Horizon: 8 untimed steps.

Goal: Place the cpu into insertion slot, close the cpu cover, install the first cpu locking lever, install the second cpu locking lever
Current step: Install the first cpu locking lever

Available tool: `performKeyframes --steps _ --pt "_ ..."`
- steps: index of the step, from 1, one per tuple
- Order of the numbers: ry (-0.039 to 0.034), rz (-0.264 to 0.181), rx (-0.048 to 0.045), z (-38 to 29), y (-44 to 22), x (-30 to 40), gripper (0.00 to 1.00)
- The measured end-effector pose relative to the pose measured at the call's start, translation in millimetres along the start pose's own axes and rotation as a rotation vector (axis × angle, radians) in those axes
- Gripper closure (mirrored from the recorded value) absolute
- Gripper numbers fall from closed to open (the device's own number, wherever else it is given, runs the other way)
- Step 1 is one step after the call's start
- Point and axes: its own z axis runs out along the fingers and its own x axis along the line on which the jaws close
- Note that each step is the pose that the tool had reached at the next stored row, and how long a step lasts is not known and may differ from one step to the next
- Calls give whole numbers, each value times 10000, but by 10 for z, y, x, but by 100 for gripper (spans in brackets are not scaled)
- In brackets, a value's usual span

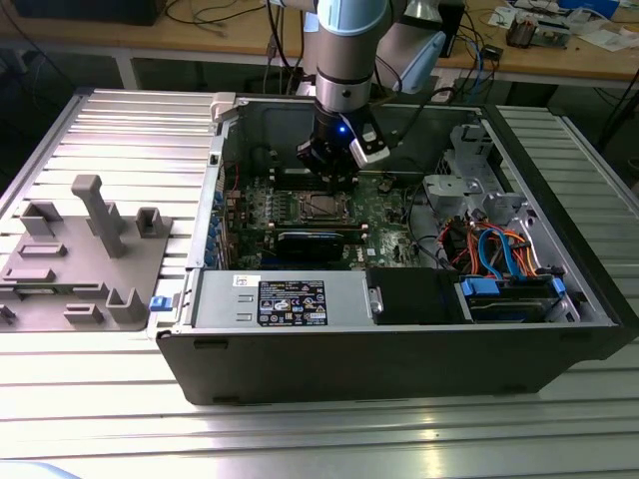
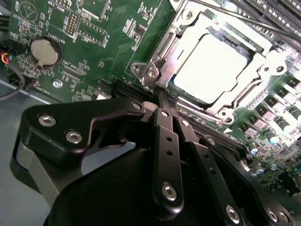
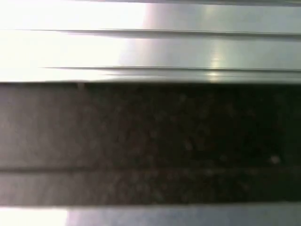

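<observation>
While the arm reaches down into the open computer case, the gripper is held just above the motherboard, at the far edge of the processor socket as the exterior view shows it. In the second wrist view the gripper is seen with its two black fingers pressed together into a narrow point, clenched with nothing visibly grasped between them; the tips are set right at the rim of the socket, touching or nearly touching the metal frame.

The cpu is seated in the insertion slot, its bright silver-grey top lying flat and showing through the square window of the cpu cover. The cpu cover is laid down over the chip, framing it on all sides. A thin wire locking lever is seen running along the far side of the socket, and another thin rod lies along the near side by the fingertips; whether either is latched cannot be told.

A round coin battery is mounted on the green board, well apart from the socket. Beside the case, on the exterior view's left, a grey fixture tray is rested on the ribbed metal table.
</observation>
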Motion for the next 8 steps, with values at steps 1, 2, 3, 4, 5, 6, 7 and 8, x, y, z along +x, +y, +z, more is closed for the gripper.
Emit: performKeyframes --steps 1,2,3,4,5,6,7,8 --pt "1 0 -4 0 0 0 89" --pt "0 0 -6 -3 0 0 89" --pt "0 0 -7 -9 0 0 89" --pt "1 0 -5 -23 1 0 89" --pt "1 0 -3 -39 2 -1 89" --pt "1 0 -5 -54 3 -2 89" --pt "0 0 -6 -67 4 -2 89" --pt "0 0 -4 -76 4 -2 89"
